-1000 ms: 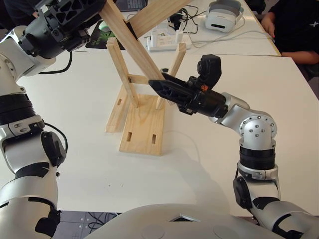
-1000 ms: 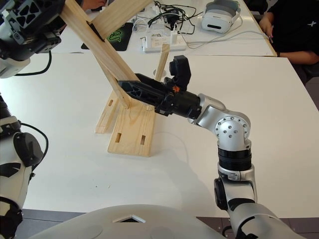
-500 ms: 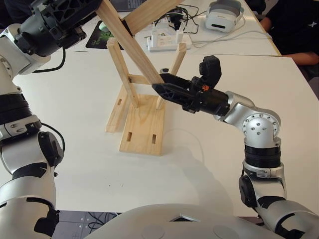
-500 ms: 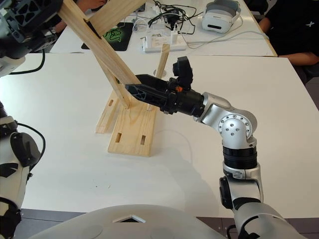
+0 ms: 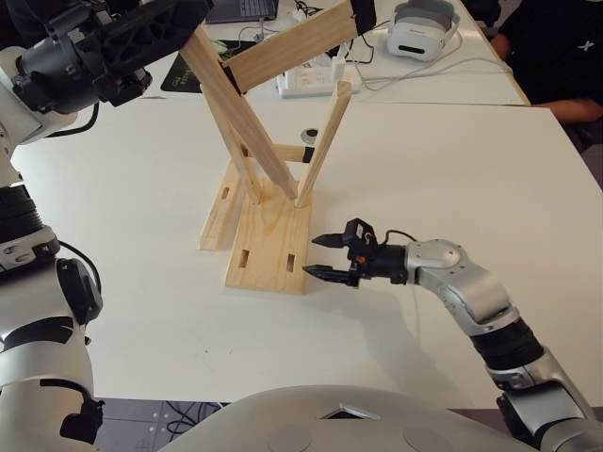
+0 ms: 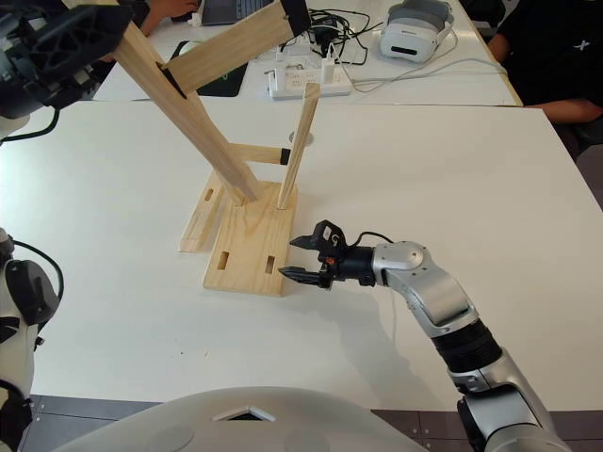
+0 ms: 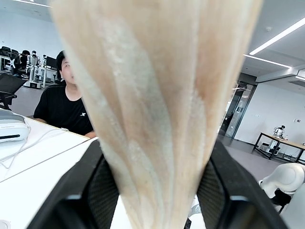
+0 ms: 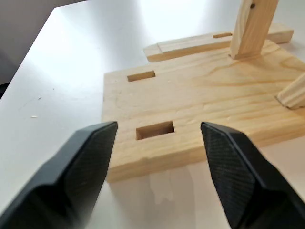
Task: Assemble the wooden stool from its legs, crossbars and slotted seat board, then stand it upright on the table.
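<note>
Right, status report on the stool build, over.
Left gripper shut on tilted leg frame, foot in the air above the seat board. Right gripper open, low at its near edge. Both near slots unfilled, nothing blocking.

Silver arm shells [image 5: 459,282], black joint bands, a thin black cable [image 5: 394,234], and a black crosshatch-textured right tool [image 5: 312,255].

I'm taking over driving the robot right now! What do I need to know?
Left gripper: shut on a slanted leg, held high, its lower end in the air above the seat board.
Right gripper: open, low by the board's near corner.
Done: an upright leg stands on the board, which lies flat on the table.
Left: the two near slots are empty, and the stool is not yet stood upright.
</note>
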Controlling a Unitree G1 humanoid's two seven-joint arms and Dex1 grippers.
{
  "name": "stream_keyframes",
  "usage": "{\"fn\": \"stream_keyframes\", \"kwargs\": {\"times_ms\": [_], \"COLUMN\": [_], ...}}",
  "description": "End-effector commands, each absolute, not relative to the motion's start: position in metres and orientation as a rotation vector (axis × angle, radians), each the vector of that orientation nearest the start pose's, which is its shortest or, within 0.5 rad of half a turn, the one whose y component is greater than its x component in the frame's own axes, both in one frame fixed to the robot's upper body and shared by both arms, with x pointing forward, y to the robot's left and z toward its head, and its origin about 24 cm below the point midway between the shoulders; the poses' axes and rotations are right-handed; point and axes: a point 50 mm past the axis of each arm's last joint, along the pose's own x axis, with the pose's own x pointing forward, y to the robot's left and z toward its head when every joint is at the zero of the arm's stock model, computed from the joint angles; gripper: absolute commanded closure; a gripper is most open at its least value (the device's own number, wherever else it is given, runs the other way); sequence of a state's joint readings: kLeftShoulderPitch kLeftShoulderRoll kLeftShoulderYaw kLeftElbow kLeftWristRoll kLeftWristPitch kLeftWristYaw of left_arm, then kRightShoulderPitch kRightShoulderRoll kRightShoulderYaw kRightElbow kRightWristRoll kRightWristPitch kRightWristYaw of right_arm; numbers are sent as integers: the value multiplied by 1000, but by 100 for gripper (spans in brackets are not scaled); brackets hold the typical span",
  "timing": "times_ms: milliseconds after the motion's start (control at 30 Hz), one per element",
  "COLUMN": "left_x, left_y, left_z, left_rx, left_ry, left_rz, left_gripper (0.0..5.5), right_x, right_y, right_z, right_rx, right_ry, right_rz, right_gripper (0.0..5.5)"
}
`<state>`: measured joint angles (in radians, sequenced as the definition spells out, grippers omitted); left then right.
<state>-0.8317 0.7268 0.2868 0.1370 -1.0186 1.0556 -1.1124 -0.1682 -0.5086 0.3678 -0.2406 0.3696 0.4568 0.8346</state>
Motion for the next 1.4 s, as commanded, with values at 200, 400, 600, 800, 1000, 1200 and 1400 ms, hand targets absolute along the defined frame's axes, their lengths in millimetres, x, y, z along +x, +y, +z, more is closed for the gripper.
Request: {"fn": "stream_keyframes", "kwargs": {"times_ms": [200,400,600,800,1000,1200,1400], "left_x": [291,292,290,284,284,284,275], "left_y": [213,210,207,201,203,203,197], "left_z": [264,261,250,236,210,175,161], "left_rx": [-295,-269,-155,-47,10,-20,-70], "left_ry": [48,61,94,123,151,143,100], "left_rz": [-1364,-1371,-1338,-1328,-1305,-1280,-1257], "left_gripper": [347,347,347,347,347,347,347], "right_x": [227,222,227,235,235,236,233], "right_y": [-84,-65,-68,-79,-101,-111,-111], "right_z": [78,53,35,31,33,36,36], "right_rx": [-173,-464,-619,-710,-763,-764,-760], "right_ry": [204,218,312,338,376,403,416], "right_rz": [1296,1311,1230,1177,1247,1290,1344], "right_gripper": [226,226,226,226,226,226,226]}}
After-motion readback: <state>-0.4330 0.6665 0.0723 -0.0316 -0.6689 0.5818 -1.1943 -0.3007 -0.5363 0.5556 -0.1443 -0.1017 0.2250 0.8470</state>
